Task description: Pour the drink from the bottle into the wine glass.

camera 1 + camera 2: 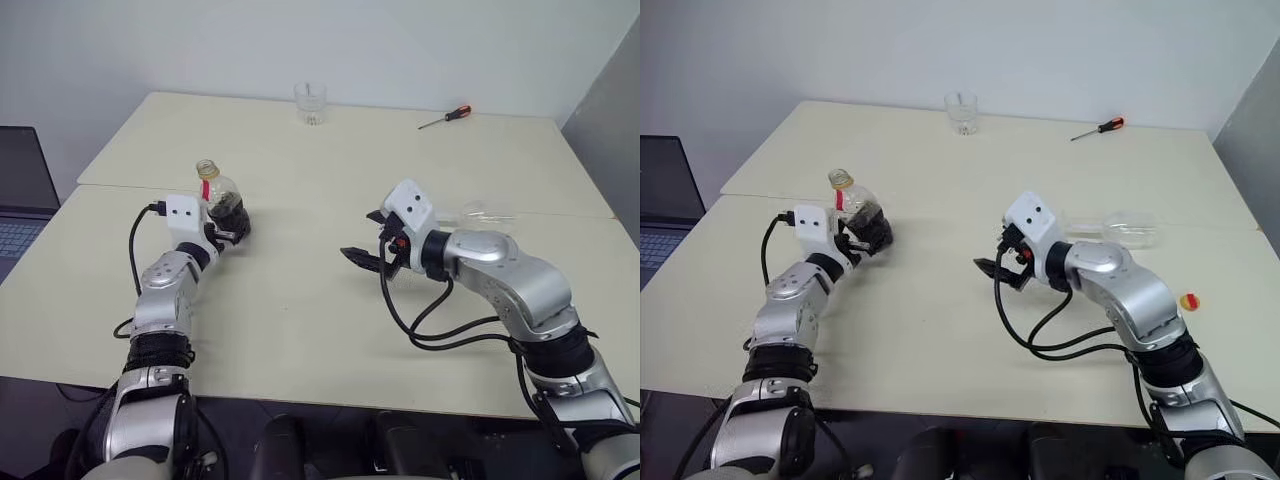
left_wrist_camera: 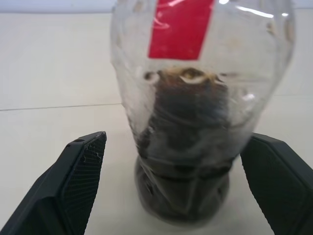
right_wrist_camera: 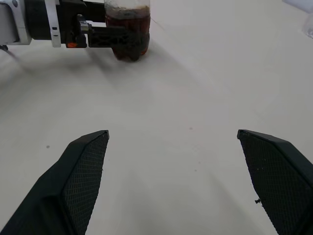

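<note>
**Bottle released on the bench, both claws empty**

The bottle (image 1: 221, 196) was stood upright at about 10 o'clock on the bench (image 1: 300, 330), uncapped, with the drink (image 2: 188, 147) filling only its lower part. The left claw (image 1: 227, 230) was spread wide, one finger on each side of the bottle's base and neither one touching it. The right claw (image 1: 366, 238) was likewise released and held nothing, hovering near the bench's middle.

The wine glass (image 1: 1122, 228) appeared to be lying on its side at about 3 o'clock, behind the right arm. It would probably have to be set on its foot before any pour. The bottle was best gripped low on its body, squarely, and tipped slowly, since the neck was open and little drink was left.

The bench was pale, smooth and seamed across. A tumbler (image 1: 310, 102) was set at 12 o'clock, a screwdriver (image 1: 445, 117) at 1 o'clock, and a red-and-yellow cap (image 1: 1188, 300) at 4 o'clock. A laptop (image 1: 20, 200) was seen at 9 o'clock, and plain walls behind.
</note>
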Action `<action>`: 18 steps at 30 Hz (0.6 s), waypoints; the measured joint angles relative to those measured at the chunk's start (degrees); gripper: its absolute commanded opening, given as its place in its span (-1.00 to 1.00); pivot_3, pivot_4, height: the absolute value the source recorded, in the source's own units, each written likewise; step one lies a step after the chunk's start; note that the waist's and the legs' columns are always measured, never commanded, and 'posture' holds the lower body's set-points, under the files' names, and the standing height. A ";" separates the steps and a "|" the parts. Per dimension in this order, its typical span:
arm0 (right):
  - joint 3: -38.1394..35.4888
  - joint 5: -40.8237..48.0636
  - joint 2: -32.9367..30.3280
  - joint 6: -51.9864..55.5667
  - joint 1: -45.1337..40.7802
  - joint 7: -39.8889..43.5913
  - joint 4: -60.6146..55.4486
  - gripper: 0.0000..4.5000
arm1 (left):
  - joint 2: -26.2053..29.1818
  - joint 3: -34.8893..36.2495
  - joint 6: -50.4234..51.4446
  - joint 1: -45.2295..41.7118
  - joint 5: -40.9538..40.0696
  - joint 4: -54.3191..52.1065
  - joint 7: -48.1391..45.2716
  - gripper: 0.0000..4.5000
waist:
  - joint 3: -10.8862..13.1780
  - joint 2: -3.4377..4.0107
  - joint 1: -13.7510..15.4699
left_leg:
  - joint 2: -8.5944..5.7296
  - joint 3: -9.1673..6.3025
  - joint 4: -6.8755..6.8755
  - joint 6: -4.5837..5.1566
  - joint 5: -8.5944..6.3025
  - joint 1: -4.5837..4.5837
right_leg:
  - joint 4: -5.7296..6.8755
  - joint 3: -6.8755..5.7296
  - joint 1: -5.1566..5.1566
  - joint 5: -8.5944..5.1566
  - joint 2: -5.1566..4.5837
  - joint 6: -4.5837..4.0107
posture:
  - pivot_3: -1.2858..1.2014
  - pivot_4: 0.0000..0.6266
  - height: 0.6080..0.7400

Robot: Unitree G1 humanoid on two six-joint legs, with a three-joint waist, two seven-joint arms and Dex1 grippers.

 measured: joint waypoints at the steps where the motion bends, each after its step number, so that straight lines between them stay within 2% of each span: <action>1: 0.00 -0.28 -0.03 -0.41 -0.15 0.37 0.43 1.00 | 0.01 -0.07 0.52 0.69 -0.02 -0.92 0.01 0.99 | 0.00 0.00 0.00 | 0.00 -0.01 0.00 0.00 0.00 0.00 | 0.00 0.00 0.00 0.00 0.00 0.00 | 0.03 -0.52 1.00; 12: -0.37 -2.51 0.47 -3.20 -0.66 3.34 5.18 1.00 | 1.56 0.44 8.41 11.68 -0.73 -15.27 0.03 0.99 | -0.02 -0.03 -0.09 | 0.03 -0.03 -0.02 0.00 0.00 0.03 | 0.02 0.04 0.00 0.00 -0.01 0.00 | 0.03 -0.52 1.00; 16: -5.82 -0.23 2.98 -1.25 1.38 2.13 7.56 1.00 | 4.24 0.36 13.28 17.45 -2.77 -24.12 -2.68 0.99 | -0.04 -0.07 -0.08 | 0.04 -0.04 -0.04 -0.01 0.00 0.05 | 0.01 0.04 0.00 0.00 -0.03 -0.01 | 0.03 -0.52 1.00; 18: -10.05 1.63 3.55 1.69 3.81 0.45 7.58 1.00 | 7.86 -1.40 14.61 21.68 -3.61 -30.25 -7.02 0.99 | -0.04 -0.07 -0.06 | 0.04 -0.04 -0.07 -0.01 -0.01 0.05 | -0.01 0.07 0.00 0.00 -0.06 -0.02 | 0.03 -0.52 1.00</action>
